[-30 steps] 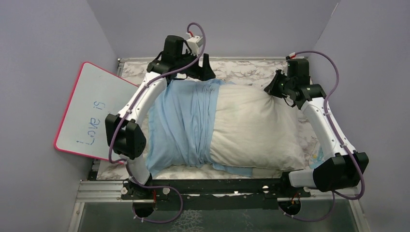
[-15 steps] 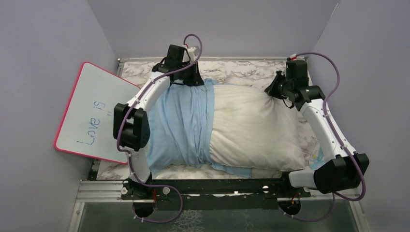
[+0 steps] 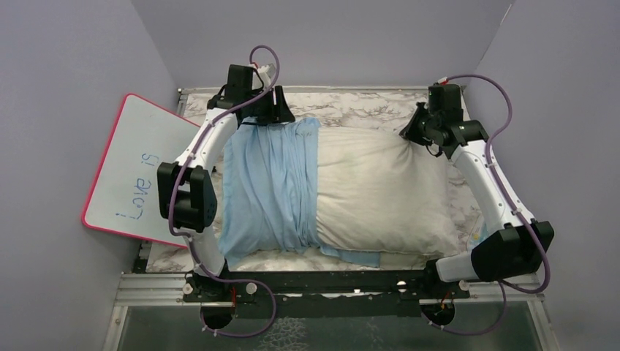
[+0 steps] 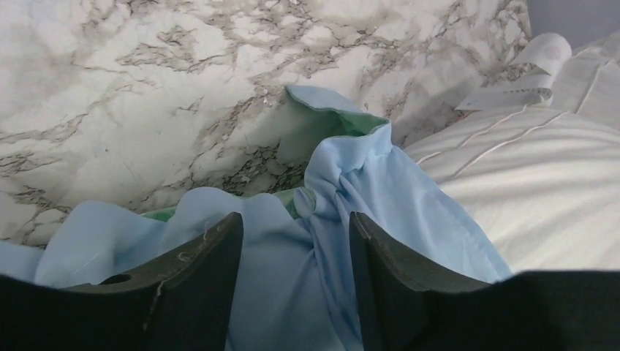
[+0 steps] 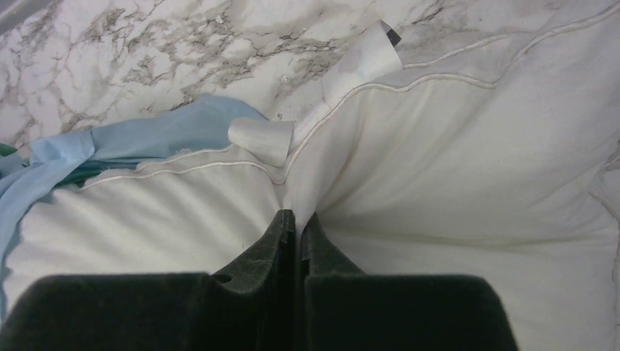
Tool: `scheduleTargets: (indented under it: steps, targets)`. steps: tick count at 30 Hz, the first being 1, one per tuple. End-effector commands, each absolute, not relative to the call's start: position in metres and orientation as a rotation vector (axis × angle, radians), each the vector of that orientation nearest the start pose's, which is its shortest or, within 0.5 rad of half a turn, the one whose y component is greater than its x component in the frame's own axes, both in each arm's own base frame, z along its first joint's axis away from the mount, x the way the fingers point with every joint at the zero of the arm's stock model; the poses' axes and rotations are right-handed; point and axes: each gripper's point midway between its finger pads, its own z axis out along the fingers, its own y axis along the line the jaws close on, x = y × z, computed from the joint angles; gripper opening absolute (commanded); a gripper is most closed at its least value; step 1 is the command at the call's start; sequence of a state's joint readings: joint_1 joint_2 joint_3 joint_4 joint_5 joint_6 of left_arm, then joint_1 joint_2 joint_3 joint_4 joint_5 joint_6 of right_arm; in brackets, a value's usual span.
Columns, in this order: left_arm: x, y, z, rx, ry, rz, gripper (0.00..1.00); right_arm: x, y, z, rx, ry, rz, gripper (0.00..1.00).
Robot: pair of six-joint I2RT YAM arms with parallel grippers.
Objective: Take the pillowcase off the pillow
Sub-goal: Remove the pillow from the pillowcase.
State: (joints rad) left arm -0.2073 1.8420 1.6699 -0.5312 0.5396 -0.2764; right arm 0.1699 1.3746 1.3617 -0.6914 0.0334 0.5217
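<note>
The off-white pillow (image 3: 380, 183) lies across the table. The light-blue pillowcase (image 3: 267, 183) covers its left part, bunched in folds, and a strip of it shows under the pillow's near edge. My left gripper (image 3: 276, 117) is at the pillowcase's far edge. In the left wrist view it (image 4: 292, 223) is open, with bunched blue cloth (image 4: 365, 175) between its fingers and a mint-green inner face showing. My right gripper (image 3: 411, 135) is shut on a pinch of pillow fabric (image 5: 439, 161) at the far right side, seen at the fingertips (image 5: 298, 217).
A pink-rimmed whiteboard (image 3: 139, 172) leans at the left, off the table. The marble tabletop (image 3: 358, 110) shows behind the pillow. White labels (image 5: 263, 139) stick out of the pillow's far seam. Purple walls stand close on three sides.
My left gripper has moved left along the pillow's far edge, and the pillowcase's open edge has slid a little left with it. The right gripper keeps its hold.
</note>
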Motion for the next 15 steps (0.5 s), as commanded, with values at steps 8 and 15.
scheduleTargets:
  steps: [8, 15]
  targets:
    - [0.421, -0.201, 0.306, 0.332, 2.049, -0.802, 0.70, 0.385, 0.063, 0.265, 0.318, 2.272, 0.196, 0.62]
    - [0.374, -0.242, 0.307, 0.465, 2.022, -0.871, 0.73, 0.311, 0.139, 0.296, -0.071, 2.231, 0.761, 0.80]
